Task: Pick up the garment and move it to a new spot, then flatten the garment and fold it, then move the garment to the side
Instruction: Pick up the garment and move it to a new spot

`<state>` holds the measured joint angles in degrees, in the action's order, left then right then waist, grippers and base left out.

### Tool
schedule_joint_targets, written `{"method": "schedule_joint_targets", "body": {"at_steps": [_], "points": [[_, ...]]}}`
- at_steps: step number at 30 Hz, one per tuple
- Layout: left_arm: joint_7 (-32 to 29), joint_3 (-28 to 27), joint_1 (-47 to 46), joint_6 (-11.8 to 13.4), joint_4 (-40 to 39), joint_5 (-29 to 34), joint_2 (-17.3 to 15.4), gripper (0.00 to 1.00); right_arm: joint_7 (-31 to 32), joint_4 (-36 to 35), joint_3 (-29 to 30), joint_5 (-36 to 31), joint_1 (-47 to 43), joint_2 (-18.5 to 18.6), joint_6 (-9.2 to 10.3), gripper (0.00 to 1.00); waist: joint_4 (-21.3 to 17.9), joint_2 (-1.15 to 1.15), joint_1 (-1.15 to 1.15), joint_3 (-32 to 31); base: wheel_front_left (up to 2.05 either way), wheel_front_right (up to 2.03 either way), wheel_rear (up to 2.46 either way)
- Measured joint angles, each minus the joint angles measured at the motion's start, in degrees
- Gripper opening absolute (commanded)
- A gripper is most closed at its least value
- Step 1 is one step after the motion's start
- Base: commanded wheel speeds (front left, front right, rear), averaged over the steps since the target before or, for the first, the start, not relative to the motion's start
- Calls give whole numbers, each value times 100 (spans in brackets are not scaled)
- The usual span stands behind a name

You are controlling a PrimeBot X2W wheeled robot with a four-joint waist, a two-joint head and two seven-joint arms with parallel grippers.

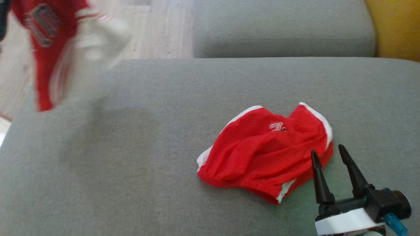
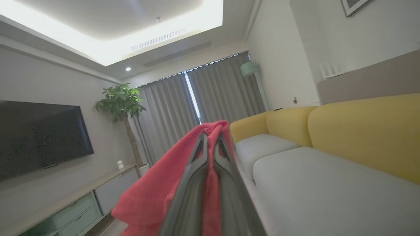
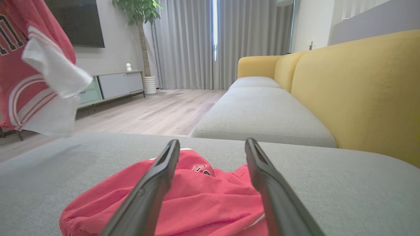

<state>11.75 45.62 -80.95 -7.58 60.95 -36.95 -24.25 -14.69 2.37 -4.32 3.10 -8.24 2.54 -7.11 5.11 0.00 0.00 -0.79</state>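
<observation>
A red and white garment [image 1: 49, 49] with a chest badge hangs blurred in the air at the upper left of the head view, above the cushion's left end. My left gripper [image 2: 211, 136] is shut on its red fabric [image 2: 147, 196], which drapes over both fingers. This hanging garment [image 3: 32, 82] also appears at the left of the right wrist view. A second red piece with white trim, a pair of shorts [image 1: 262, 150], lies crumpled on the grey cushion. My right gripper [image 1: 328, 149] stands open at the shorts' right edge, its fingers low over the red cloth [image 3: 203, 196], holding nothing.
The wide grey cushion [image 1: 131, 164] has bare room on its left half. A second grey cushion [image 1: 282, 29] lies beyond, with the yellow sofa back [image 1: 397, 29] at the right. Wood floor [image 1: 157, 32] shows at the far left, and a TV cabinet [image 3: 115, 85] and plant [image 3: 139, 13] farther off.
</observation>
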Motion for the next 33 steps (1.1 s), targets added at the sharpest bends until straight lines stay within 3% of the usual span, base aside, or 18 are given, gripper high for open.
{"method": "schedule_joint_targets", "body": {"at_steps": [8, 16, 18, 19, 23, 25, 33], "points": [[35, -73, 803, 0, 331, -223, -541, 0, 0, -63, 62, -107, 1, 0, 0, 100, 344, 0, 0, 248, 0, 0, 0], [137, -309, 1911, 0, 380, -769, -649, 0, 0, -171, 141, -268, 308, 0, 0, 100, 415, 0, 1, 782, 0, 0, 0], [153, -334, 2282, 0, 381, -888, -636, 49, 0, -170, 141, -267, 375, 0, 0, 100, 395, 0, 2, 873, 0, 0, 0], [171, -358, 2510, 0, 385, -954, -623, 100, 0, -166, 140, -267, 392, 0, 0, 100, 371, 0, 2, 896, 0, 0, 0], [218, -514, 3414, 26, 328, -1161, -465, 100, 0, -155, 152, -227, 393, 1, 0, 100, 259, 0, 1, 917, 0, 0, 0], [247, -653, 3824, 187, 16, -1156, -411, 100, 0, -115, 153, -192, 392, 1, 0, 100, 197, 0, 1, 872, 0, 0, 0], [254, -1812, 5773, 1695, -2989, 220, -330, 100, 0, -68, 237, -158, 304, 0, 0, 100, 26, 0, 0, 472, 0, 0, 0]]}}
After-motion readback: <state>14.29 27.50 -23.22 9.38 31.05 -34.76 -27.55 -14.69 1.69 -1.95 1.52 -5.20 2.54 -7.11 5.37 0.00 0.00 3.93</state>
